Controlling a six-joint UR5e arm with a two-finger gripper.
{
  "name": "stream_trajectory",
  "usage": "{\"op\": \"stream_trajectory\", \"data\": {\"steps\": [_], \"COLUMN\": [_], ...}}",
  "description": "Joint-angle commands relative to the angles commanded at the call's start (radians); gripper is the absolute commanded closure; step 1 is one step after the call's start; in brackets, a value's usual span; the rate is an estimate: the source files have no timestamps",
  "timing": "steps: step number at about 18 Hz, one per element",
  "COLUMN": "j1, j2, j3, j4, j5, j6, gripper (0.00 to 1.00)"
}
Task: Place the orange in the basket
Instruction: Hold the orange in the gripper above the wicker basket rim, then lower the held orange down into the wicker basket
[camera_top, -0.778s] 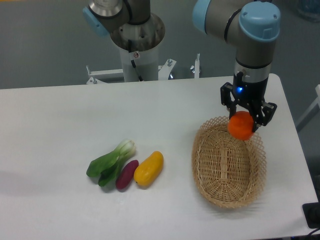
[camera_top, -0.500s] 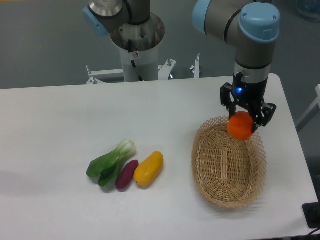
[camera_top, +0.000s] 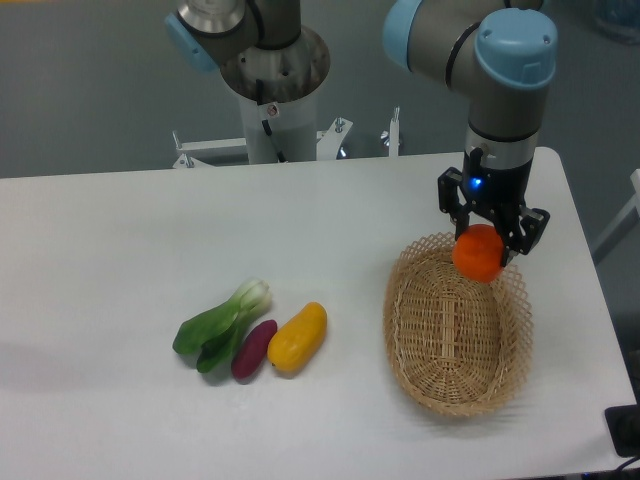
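In the single fixed view we see the two-finger gripper (camera_top: 482, 238) hanging from the arm with its black fingers (camera_top: 527, 230) closed around the small round bright orange-red fruit (camera_top: 478, 254), which sits between them and is plainly carried rather than resting on anything. We read the fingers as opened only as far as the orange's width, pressing on its sides.

The orange hangs over the oval tan woven wicker basket (camera_top: 430, 380), at about 1 o'clock of the basket's oval, right above the lacy looped rim and not over the middle of the bowl. How high it sits above the weave we cannot tell from this angle. The basket stands on the white worktop (camera_top: 120, 260) toward its 4 o'clock corner.

Well apart, at about 8 o'clock of the worktop's centre, lie a green leafy bok choy (camera_top: 222, 324), a small dark purple elongated vegetable (camera_top: 253, 350) and an elongated yellow-orange vegetable (camera_top: 298, 337), the three just beside one another and touching or nearly so.

We judge the carry to be unfinished, with the move over the basket, the lowering and the release left. The risk lies in where the orange hangs: let go here, it could strike the rim at 1 o'clock and bounce or roll outward onto the worktop, perhaps off the near edge at 3 o'clock. A smooth round fruit dropped from too high could also hop out of so shallow a basket. If the fingers descend at this spot, they may catch the looped rim and tip or drag the light wicker.
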Motion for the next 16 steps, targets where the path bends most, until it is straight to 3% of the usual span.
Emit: {"op": "stream_trajectory", "data": {"steps": [2,4,9,13,16], "j1": [-0.005,-0.02,-0.034,-0.034,-0.034], "j2": [-0.008,-0.026,-0.106,-0.213,-0.247], "j3": [0.0,-0.009,-0.037,-0.028,-0.026], "j4": [0.003,0.041,0.221,0.359,0.376], "j5": [0.0,-0.002,-0.003,-0.005,-0.005], "j6": [-0.005,-0.063,-0.144,-0.184,-0.181], "gripper": [0.52,0.52,0.52,0.52,0.52]}}
